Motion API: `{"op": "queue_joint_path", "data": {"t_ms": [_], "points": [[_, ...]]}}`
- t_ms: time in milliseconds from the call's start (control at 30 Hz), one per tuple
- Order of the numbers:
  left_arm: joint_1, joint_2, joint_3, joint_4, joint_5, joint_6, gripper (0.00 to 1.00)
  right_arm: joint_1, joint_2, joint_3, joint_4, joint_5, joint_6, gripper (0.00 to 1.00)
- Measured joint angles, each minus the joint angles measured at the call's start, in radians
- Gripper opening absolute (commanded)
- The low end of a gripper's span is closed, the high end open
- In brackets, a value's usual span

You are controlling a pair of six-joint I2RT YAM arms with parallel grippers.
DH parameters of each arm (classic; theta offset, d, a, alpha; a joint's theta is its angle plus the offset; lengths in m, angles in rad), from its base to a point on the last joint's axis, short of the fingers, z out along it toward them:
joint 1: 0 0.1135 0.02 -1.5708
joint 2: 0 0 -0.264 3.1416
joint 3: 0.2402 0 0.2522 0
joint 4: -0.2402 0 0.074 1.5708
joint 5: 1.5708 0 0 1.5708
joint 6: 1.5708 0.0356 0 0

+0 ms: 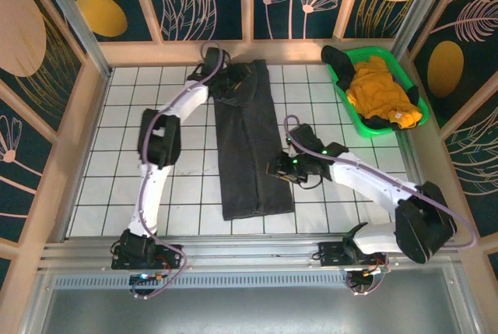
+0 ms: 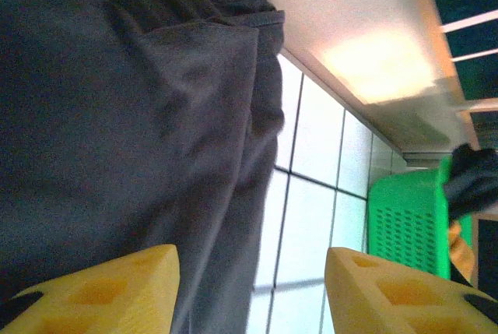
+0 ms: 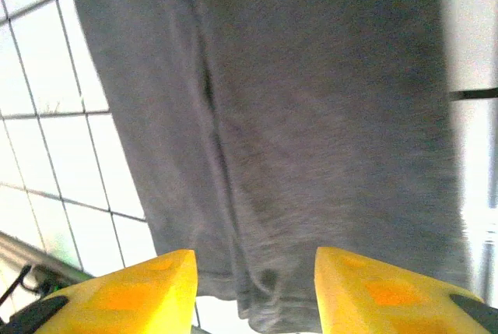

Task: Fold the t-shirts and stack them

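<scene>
Two robot arms hang over a pair of charcoal grey trousers lying as a long, narrow strip on the white-tiled table [image 1: 124,155], the strip running away from the arm bases. The left end effector [image 2: 250,264] sits low over the far end of the strip, its yellow fingers [image 2: 93,295] standing apart with nothing between them. The cloth spreads beneath the left finger and into the gap, and bare tile shows under the right finger. The right end effector [image 3: 255,264] hovers at the strip's right edge near its near end, its fingers [image 3: 389,295] likewise parted and gripping nothing. Grey fabric stretches ahead of it and across the gap, and the garment's hem lies just between the fingertips. Off to the right of the left end effector, well apart from it, a green tray [image 2: 408,225] stands in the table's far corner. It holds a crumpled mustard yellow t-shirt [image 1: 381,93], and a dark cloth [image 1: 336,58] is draped over its rim. The charcoal trousers lie flat, touching the table along their whole length, and are not in the tray.
</scene>
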Motion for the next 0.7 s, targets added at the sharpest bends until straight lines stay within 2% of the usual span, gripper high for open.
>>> {"op": "queue_joint_path", "data": {"t_ms": [100, 233, 400, 533, 633, 700], "points": [[0.004, -0.278, -0.271, -0.014, -0.021, 0.039, 0.52, -0.032, -0.026, -0.029, -0.075, 0.042, -0.034, 0.51], [-0.024, -0.595, -0.647, -0.060, -0.010, 0.097, 0.49, -0.008, -0.014, -0.076, -0.162, 0.058, -0.068, 0.53], [-0.110, -0.756, -1.039, -0.201, 0.027, 0.158, 0.49, 0.065, 0.053, -0.111, -0.185, 0.052, -0.095, 0.50], [-0.207, -0.853, -1.249, -0.340, 0.087, 0.160, 0.50, 0.093, 0.118, -0.111, -0.166, 0.026, -0.113, 0.41], [-0.278, -0.930, -1.304, -0.380, 0.132, 0.144, 0.51, 0.094, 0.168, -0.109, -0.154, 0.021, -0.117, 0.26], [-0.309, -0.964, -1.324, -0.380, 0.152, 0.127, 0.52, 0.090, 0.168, -0.107, -0.157, 0.016, -0.116, 0.19]]}}
